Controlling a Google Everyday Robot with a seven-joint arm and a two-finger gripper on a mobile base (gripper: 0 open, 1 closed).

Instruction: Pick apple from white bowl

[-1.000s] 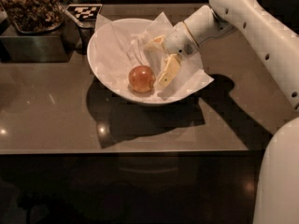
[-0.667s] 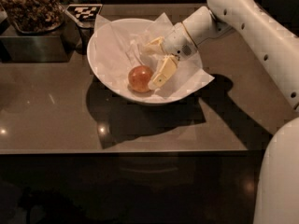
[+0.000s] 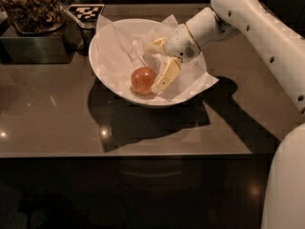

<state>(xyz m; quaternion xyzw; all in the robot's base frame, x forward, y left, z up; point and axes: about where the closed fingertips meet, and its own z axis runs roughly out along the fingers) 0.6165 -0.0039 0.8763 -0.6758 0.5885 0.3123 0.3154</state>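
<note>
The apple [image 3: 143,80] is small, round and reddish-orange, and lies low in the white bowl [image 3: 107,75], which is lined with crinkled white paper. My gripper [image 3: 155,66] reaches into the bowl from the right and is open. One cream finger [image 3: 166,75] lies just right of the apple, close to or touching it. The other finger [image 3: 156,45] is farther back, apart from the apple.
The bowl stands on a dark glossy table [image 3: 57,123]. A dark container of brown dried material [image 3: 31,13] is at the back left. A black-and-white marker tag [image 3: 85,12] lies behind the bowl. My white arm [image 3: 257,27] crosses the right side.
The gripper has moved a little left inside the bowl, bringing its near finger closer to the apple. The apple and bowl have not moved.
</note>
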